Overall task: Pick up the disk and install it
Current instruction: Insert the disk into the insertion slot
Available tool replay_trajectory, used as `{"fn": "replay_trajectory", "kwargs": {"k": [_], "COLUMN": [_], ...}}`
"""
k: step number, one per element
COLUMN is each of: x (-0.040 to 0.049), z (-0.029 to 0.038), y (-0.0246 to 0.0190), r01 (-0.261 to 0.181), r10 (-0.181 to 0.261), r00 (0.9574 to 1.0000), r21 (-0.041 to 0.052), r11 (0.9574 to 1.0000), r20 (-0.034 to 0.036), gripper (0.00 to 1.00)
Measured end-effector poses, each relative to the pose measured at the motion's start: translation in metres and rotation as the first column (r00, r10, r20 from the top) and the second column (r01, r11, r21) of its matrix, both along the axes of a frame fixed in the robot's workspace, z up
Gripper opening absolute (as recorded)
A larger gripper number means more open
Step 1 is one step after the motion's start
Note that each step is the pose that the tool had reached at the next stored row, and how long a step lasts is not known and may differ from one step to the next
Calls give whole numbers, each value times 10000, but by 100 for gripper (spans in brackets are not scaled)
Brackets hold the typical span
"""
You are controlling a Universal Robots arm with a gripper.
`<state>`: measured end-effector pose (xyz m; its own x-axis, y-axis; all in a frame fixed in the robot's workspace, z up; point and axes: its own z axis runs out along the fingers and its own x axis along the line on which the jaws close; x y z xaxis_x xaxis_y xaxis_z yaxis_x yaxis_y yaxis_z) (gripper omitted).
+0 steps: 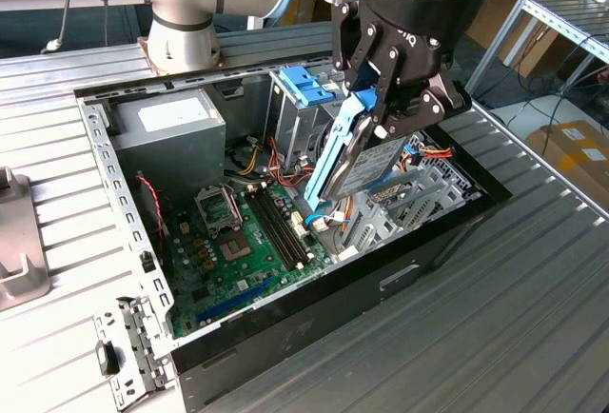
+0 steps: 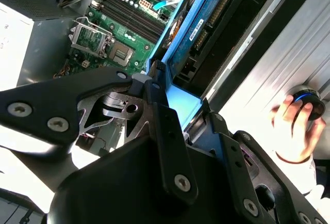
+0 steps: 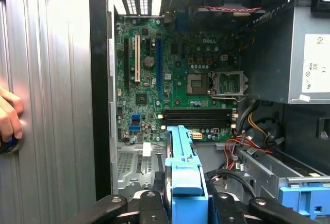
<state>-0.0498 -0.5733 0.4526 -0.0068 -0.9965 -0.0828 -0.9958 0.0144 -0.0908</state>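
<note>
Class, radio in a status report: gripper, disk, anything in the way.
Gripper shut on disk by its blue bracket. Disk tilted above open computer case. Loose cables inside case.

Quick tally from where I'm hanging: one disk (image 1: 369, 161), one claw (image 1: 385, 116) (mine), one open PC case (image 1: 314, 310), one motherboard (image 1: 243, 246), one CPU socket (image 3: 198, 83), one grey power supply box (image 1: 171, 120), and one person's hand (image 2: 290, 125).

Disk (image 2: 209, 25) in tool (image 2: 181, 92), motherboard (image 2: 118, 17) beyond

Below the fingers (image 1: 385, 75) you see the green motherboard (image 1: 228, 242) in the open case (image 1: 314, 318); farther off, the grey power-supply box (image 1: 166, 120).
</note>
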Motion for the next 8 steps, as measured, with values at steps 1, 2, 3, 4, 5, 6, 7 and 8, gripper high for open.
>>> {"fn": "replay_trajectory", "kwargs": {"k": [1, 2, 3, 4, 5, 6, 7, 8], "x": [7, 12, 18, 23, 28, 33, 38, 42], "z": [-2, -4, -6, -7, -9, -11, -13, -15], "y": [0, 0, 0, 0, 0, 0, 0, 0], "r01": [0, 0, 0, 0, 0, 0, 0, 1], "r10": [0, 0, 0, 0, 0, 0, 0, -1], "r00": [10000, 10000, 10000, 10000, 10000, 10000, 10000, 10000], "r21": [0, 0, 0, 0, 0, 0, 0, 0], "r11": [10000, 10000, 10000, 10000, 10000, 10000, 10000, 10000], "r20": [0, 0, 0, 0, 0, 0, 0, 0], "gripper": [37, 37, 37, 37, 37, 37, 37, 37]}}
